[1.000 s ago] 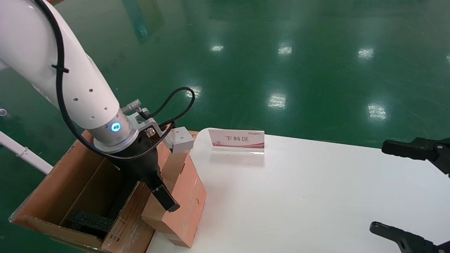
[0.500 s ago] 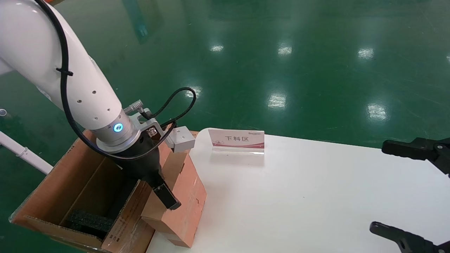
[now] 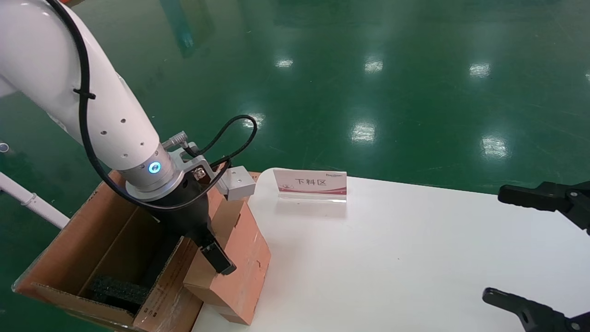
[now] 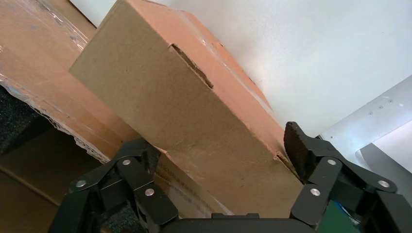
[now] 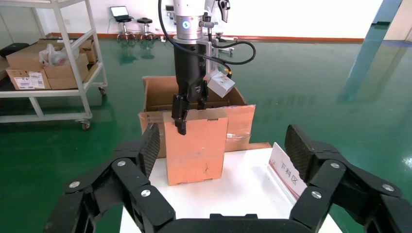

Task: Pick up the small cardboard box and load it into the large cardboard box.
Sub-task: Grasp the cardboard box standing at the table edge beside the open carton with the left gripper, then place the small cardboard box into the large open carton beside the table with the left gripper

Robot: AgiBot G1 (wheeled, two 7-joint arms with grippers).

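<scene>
Fingers (image 4: pixel 301 148) astride small cardboard box (image 3: pixel 239 258) | contact unclear — base hidden

A small sign stand (image 3: pixel 309 183) on the white desk (image 3: pixel 415 258) reads "下料区" in dark grey characters. The large cardboard box (image 3: pixel 163 295) carries small print on its near flap, probably a few lines, too fine to read.

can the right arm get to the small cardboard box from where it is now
Probably not easily. The right pincer sits open at the table's far right edge, while the small cardboard box stands at the left edge, not yet gripped by the left pincer. Nothing blocks the way; distance does.
</scene>
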